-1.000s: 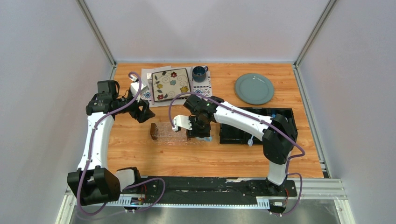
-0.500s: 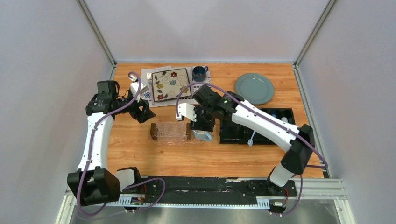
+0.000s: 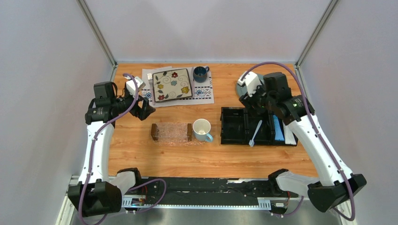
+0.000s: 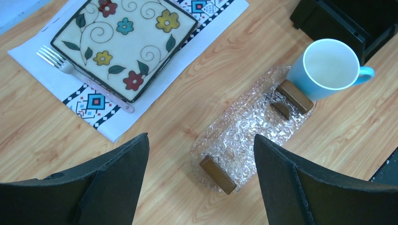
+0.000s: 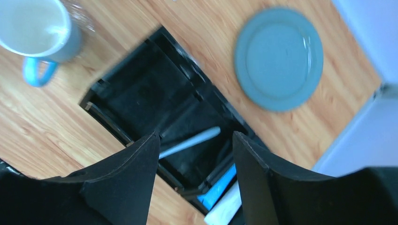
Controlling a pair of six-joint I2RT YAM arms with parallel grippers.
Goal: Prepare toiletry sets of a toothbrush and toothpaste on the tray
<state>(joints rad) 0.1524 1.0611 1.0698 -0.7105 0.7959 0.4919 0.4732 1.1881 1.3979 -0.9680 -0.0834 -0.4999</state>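
left end effector (image 4: pixel 201 143) spread, angled toward tray (image 4: pixel 244 126); right end effector (image 5: pixel 195 137) apart, empty, over toothbrush (image 5: pixel 189 142).

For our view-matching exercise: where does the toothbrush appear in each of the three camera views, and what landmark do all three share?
Top external: toothbrush lies slanted in the black organizer, right of centre.
Left wrist: not in it.
Right wrist: toothbrush at lower centre, in the same organizer.
Shared landmark: white mug with blue handle.

light: bright, even | shadows: soft | right wrist: motion-blurred | others: sharp
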